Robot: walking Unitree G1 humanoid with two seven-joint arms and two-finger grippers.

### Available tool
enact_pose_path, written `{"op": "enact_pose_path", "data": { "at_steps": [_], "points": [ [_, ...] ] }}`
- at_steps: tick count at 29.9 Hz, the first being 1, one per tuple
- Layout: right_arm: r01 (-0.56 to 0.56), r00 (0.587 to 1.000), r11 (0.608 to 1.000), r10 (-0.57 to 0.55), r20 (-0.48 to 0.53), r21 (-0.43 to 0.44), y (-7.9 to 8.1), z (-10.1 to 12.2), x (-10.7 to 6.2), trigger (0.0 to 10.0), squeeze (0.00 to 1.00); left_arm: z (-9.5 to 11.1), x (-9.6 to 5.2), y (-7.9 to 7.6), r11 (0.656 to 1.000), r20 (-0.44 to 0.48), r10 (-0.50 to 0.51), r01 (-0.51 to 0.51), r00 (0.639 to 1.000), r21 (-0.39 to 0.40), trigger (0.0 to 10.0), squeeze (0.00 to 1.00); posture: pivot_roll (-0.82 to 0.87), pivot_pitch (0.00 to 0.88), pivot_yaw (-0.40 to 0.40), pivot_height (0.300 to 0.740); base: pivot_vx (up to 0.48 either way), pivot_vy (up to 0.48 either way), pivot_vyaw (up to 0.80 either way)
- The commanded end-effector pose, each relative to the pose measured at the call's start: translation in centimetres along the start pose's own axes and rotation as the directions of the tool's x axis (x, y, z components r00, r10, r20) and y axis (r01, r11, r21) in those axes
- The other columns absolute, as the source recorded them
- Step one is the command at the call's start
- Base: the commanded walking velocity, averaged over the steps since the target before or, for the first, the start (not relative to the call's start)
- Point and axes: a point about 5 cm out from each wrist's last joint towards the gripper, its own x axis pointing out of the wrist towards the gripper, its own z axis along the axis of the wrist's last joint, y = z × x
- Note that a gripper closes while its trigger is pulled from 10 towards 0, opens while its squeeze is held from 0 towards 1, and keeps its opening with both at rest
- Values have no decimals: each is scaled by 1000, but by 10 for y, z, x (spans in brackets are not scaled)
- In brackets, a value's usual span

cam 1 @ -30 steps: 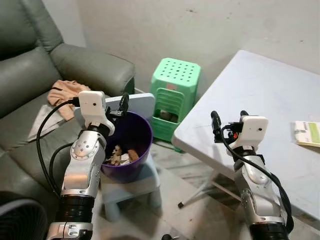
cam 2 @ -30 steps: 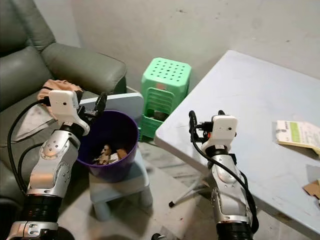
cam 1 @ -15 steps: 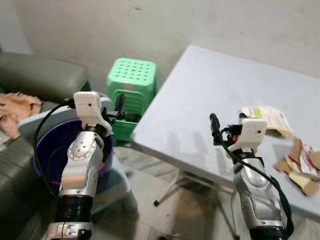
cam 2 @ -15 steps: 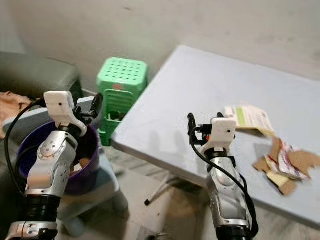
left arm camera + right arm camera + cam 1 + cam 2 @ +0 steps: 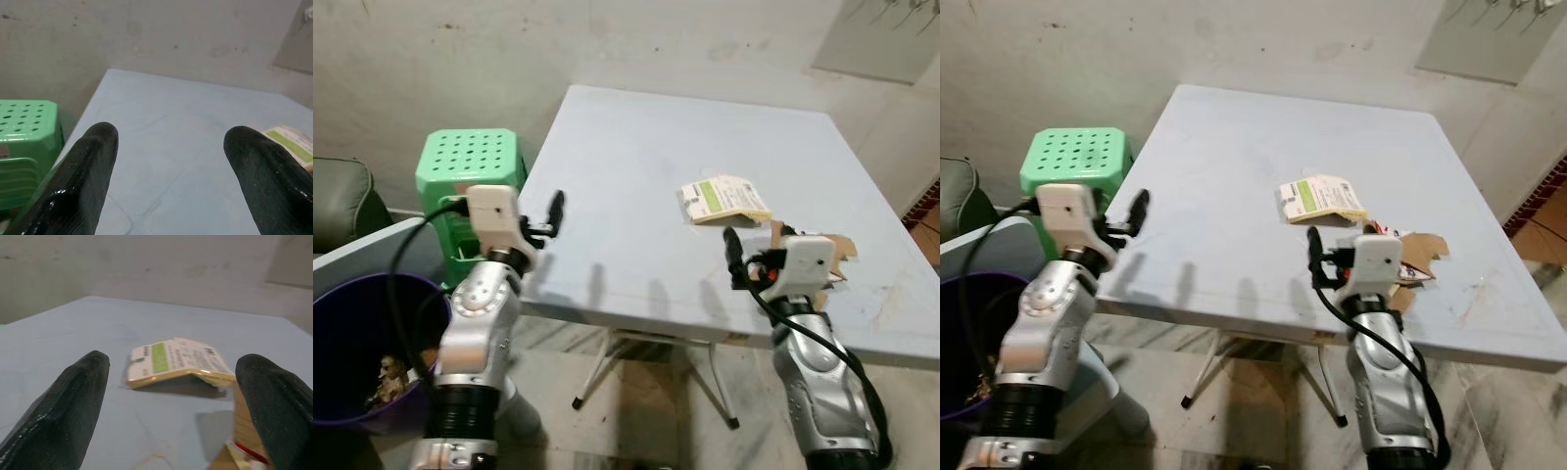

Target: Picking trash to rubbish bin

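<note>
Now the view has swung from the bin [image 5: 352, 338] to the table [image 5: 636, 186]: the robot has turned toward the trash. Both the left gripper [image 5: 168, 169] and right gripper [image 5: 178, 401] are spread, empty. The flattened carton [image 5: 722, 199] lies ahead of the right gripper, cardboard scraps [image 5: 1418, 257] beside it, likely next.

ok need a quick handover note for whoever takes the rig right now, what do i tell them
Left gripper: open, empty, raised at the table's near left corner.
Right gripper: open, empty, at the table's near edge, facing the flattened carton.
Trash: the carton and cardboard scraps lie on the table, untouched.
Bin: purple, on the robot's left, already holds some scraps.
Left to do: pick up the carton and scraps, carry them to the bin.
</note>
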Motion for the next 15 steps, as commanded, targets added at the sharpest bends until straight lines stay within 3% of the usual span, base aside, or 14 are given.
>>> {"op": "enact_pose_path", "data": {
  "at_steps": [1, 7, 15],
  "points": [
    [-25, 1000, 1000, 25, 16, 8, 3, 5, 0, 10000, 0, 1, -2, -1, 999, 0, -21, 21, 1000, 50, 10000, 0, -12, 85, -59, 740, 0, 0, 0],
    [-57, 998, 998, 57, 20, 7, 7, 4, -4, 10000, 0, -2, -5, -3, 998, -20, -52, 52, 998, 28, 10000, 0, -18, 79, -60, 740, 0, 0, 0],
    [-71, 997, 997, 70, 17, 9, 7, 4, -7, 10000, 0, -5, -5, -4, 998, -36, -55, 56, 998, 19, 10000, 0, -25, 80, -61, 740, 0, -434, 0]
  ]
}}
